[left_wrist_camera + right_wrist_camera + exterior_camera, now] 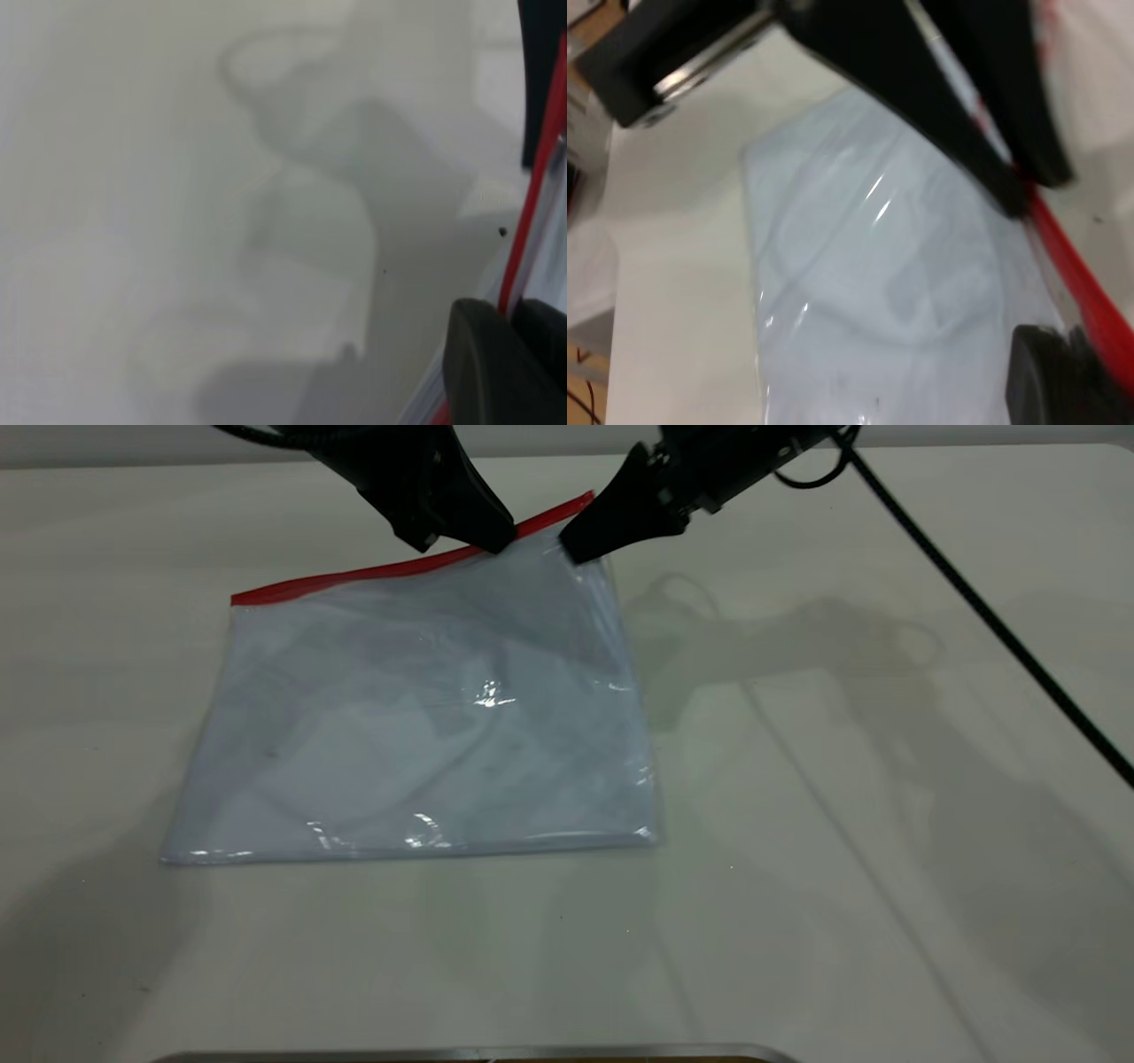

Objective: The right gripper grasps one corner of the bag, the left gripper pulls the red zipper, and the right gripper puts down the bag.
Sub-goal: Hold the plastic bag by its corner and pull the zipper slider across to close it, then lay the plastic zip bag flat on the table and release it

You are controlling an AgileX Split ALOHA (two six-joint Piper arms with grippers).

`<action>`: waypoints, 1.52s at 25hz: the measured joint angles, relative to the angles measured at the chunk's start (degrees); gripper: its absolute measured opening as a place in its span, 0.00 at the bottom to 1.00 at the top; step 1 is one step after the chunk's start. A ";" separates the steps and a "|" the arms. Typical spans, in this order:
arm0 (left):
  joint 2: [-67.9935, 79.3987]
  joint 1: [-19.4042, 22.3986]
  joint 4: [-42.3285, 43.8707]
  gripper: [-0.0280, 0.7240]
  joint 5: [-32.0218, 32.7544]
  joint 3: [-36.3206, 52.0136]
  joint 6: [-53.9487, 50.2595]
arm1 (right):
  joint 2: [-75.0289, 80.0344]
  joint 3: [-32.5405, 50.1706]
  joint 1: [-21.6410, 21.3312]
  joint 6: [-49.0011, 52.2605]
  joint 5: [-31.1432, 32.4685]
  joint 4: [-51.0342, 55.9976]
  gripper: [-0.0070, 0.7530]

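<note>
The bag (416, 717), a flat clear pouch, lies on the white table with its far right corner raised off the surface. The red zipper (372, 571) runs along its far edge. My right gripper (576, 549) is shut on that raised corner, just below the red strip (1085, 270); its dark jaws (1067, 359) pinch the plastic (877, 283). My left gripper (498, 540) is shut on the zipper strip a little left of the right one; the red line (532, 212) runs between its fingers (478, 354). The slider tab is hidden by them.
A black cable (974, 607) trails from the right arm across the table's right side. A metal rim (478, 1052) shows at the near edge. Bare tabletop (842, 824) surrounds the bag on the right and in front.
</note>
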 joint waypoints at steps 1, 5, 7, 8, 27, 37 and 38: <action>0.00 0.06 0.47 0.11 -0.24 -0.05 -1.17 | 0.00 0.00 -0.73 0.61 0.05 0.04 0.04; 0.02 1.02 7.15 0.11 -0.83 -0.11 -7.63 | 0.00 0.00 -3.91 3.42 -0.77 -1.97 0.04; 0.08 1.67 11.68 0.11 -0.85 -0.11 -11.22 | 0.00 0.00 -5.37 5.07 -2.07 -4.05 0.04; 0.13 1.83 13.62 0.11 -0.85 -0.11 -13.24 | 0.00 0.00 -6.11 5.89 -2.87 -5.22 0.04; 0.19 2.17 39.57 0.12 4.85 -0.11 -39.03 | 0.00 0.00 -9.59 19.76 -11.12 -18.52 0.10; -0.06 2.33 42.77 0.76 7.28 -3.52 -57.41 | -3.10 0.00 -10.82 21.92 -13.77 -22.51 0.86; -0.51 2.33 44.08 0.82 8.73 -4.65 -60.30 | -4.54 0.00 -10.82 23.25 -13.77 -23.20 0.90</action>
